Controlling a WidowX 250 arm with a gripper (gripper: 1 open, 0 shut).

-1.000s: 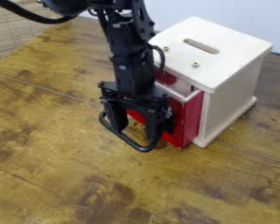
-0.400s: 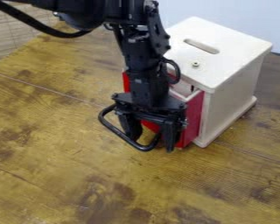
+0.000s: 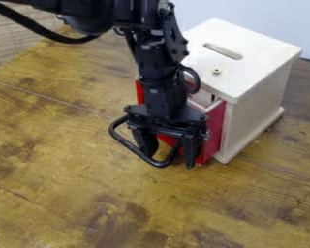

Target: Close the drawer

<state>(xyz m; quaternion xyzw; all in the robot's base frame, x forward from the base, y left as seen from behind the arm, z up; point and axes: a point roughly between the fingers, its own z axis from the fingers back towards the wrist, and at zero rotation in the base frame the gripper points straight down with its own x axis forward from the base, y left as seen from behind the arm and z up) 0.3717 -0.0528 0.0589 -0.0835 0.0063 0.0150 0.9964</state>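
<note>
The red drawer (image 3: 212,131) sticks out a little from the cream-white cabinet (image 3: 255,77) toward the lower left. Its black looped bar handle (image 3: 129,147) reaches out over the wooden table. My black gripper (image 3: 166,147) points straight down right in front of the drawer's face, above the inner part of the handle loop. Its fingers (image 3: 193,147) stand apart, open, with nothing clearly gripped between them. The arm hides most of the drawer front and its inside.
The cabinet has a slot (image 3: 224,49) in its top and a small knob (image 3: 217,70). A worn wooden tabletop (image 3: 80,194) spreads to the left and front. A woven mat (image 3: 18,39) lies at the far left.
Over the last second the gripper has shifted slightly to the right, closer to the drawer front, and rolled a little. In the last half second nothing has moved.
</note>
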